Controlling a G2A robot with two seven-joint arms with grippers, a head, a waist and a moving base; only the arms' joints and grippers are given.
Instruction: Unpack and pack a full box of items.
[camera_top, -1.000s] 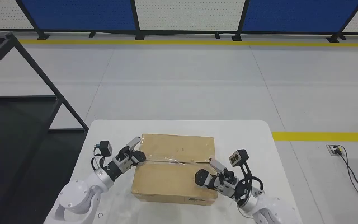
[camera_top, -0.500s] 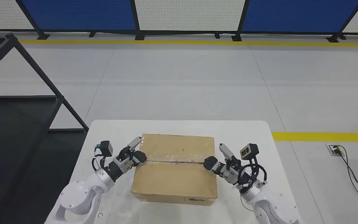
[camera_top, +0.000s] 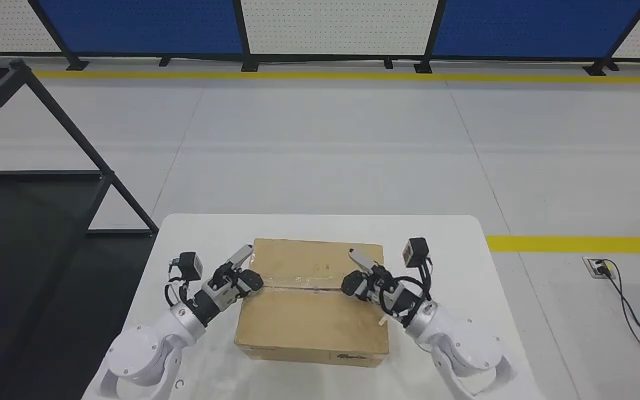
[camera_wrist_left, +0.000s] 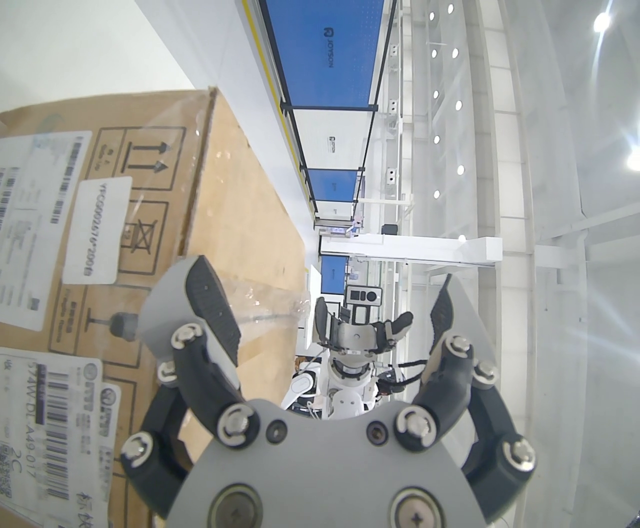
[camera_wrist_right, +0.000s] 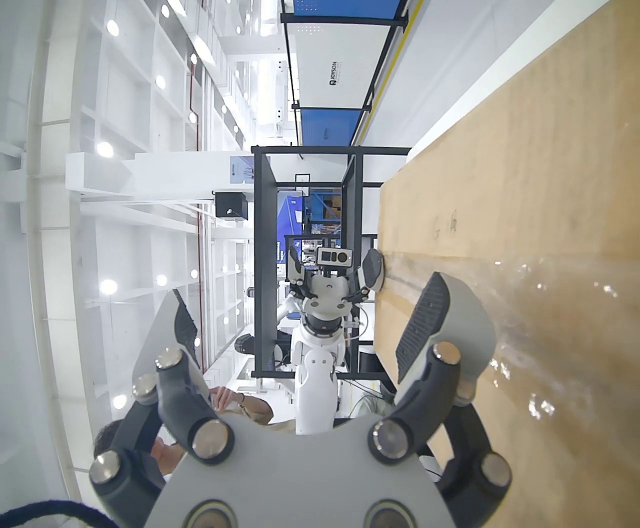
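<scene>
The taped seam (camera_top: 300, 288) along the cardboard box's (camera_top: 312, 320) long axis is bracketed by the open left tool (camera_top: 248, 271) and the open right tool (camera_top: 352, 272).

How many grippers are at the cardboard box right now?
2. The left gripper, open, is at the left end of the box, by its taped seam; the right gripper, open, is over that seam on top.

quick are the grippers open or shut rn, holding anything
Left gripper: open, holding nothing, at the box's end.
Right gripper: open, holding nothing, over the box top.
</scene>
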